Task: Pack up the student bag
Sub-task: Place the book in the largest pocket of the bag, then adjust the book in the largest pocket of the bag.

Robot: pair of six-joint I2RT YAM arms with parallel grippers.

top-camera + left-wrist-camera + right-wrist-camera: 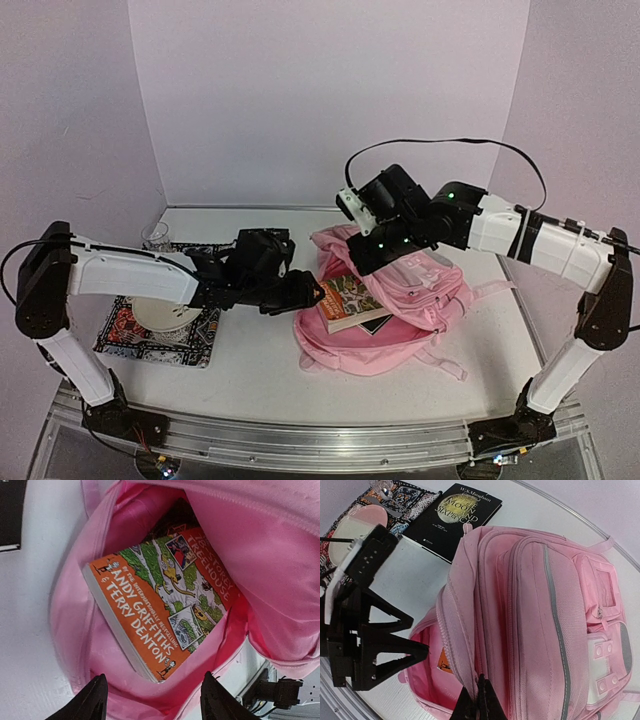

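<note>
student bag (430, 292): lying on the table (260, 372) right of centre, front pockets up
left gripper (155, 676): fingers apart at the bag's mouth, holding nothing
right gripper (479, 701): pinched tight on the opening's upper lip
orange book (160, 605): partly inside the mouth
black book (452, 517): flat on the table, beside the bag
plate (160, 315): on a patterned mat (195, 345), near the table's left edge

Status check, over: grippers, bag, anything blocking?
Left gripper jaws open at student bag mouth. Right gripper shut on its rim, holding it open. Orange book partly inside. Black book outside, beside bag; mouth unobstructed.
</note>
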